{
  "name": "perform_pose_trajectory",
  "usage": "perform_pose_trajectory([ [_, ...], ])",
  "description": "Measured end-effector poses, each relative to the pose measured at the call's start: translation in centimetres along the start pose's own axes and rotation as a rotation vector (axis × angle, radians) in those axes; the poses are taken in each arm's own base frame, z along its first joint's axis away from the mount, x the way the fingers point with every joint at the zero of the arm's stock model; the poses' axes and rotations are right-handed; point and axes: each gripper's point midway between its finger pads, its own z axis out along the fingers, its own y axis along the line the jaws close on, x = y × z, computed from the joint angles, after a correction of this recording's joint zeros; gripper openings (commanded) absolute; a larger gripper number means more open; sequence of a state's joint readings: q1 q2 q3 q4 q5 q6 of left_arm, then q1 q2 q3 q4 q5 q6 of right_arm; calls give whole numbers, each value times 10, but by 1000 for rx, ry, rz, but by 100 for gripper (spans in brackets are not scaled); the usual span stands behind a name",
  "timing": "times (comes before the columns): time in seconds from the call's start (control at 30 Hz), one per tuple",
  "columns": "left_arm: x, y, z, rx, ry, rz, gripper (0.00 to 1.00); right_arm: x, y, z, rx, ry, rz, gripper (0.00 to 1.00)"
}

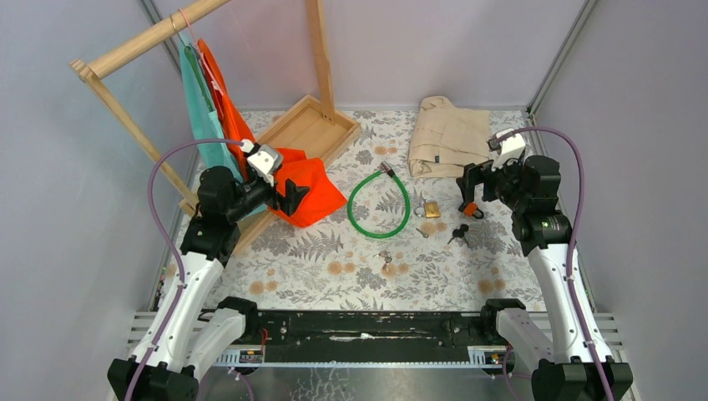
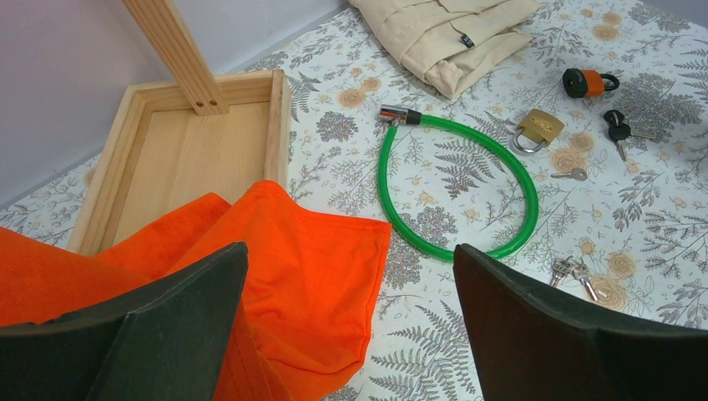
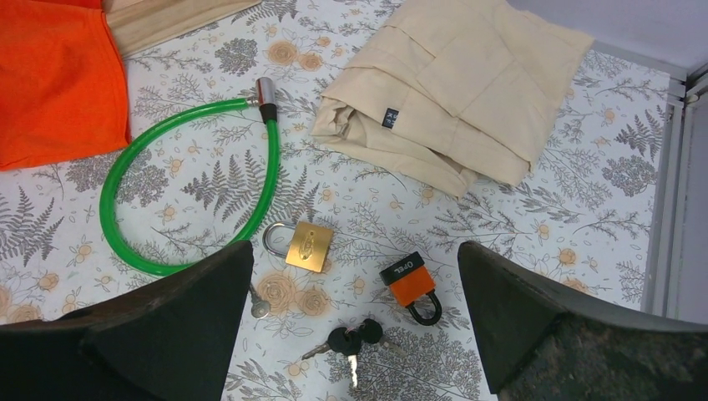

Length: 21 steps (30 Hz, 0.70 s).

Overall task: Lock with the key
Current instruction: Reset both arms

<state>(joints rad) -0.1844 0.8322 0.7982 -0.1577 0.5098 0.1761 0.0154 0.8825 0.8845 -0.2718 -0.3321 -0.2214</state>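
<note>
A green cable lock (image 1: 380, 235) lies coiled at the table's middle. A brass padlock (image 1: 431, 209), an orange padlock (image 1: 472, 209), black-headed keys (image 1: 458, 233), a silver key (image 1: 422, 233) and a small key bunch (image 1: 385, 257) lie near it. My right gripper (image 1: 467, 188) hovers open and empty above the orange padlock (image 3: 412, 282) and black keys (image 3: 355, 340). The brass padlock (image 3: 307, 246) lies to their left. My left gripper (image 1: 294, 196) is open and empty over an orange cloth (image 2: 309, 259), left of the cable (image 2: 382, 184).
A folded beige garment (image 1: 447, 138) lies at the back right. A wooden rack with a tray base (image 1: 309, 125) stands at the back left, hung with teal (image 1: 200, 117) and orange cloths. Grey walls enclose the table.
</note>
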Motion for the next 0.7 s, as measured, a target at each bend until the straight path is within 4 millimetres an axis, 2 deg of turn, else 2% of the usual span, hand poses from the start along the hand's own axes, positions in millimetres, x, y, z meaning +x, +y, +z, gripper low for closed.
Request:
perform_pose_trajectory([
  [0.7, 3, 1, 2, 1, 9, -5, 100, 0, -5, -1, 27, 1, -11, 99],
])
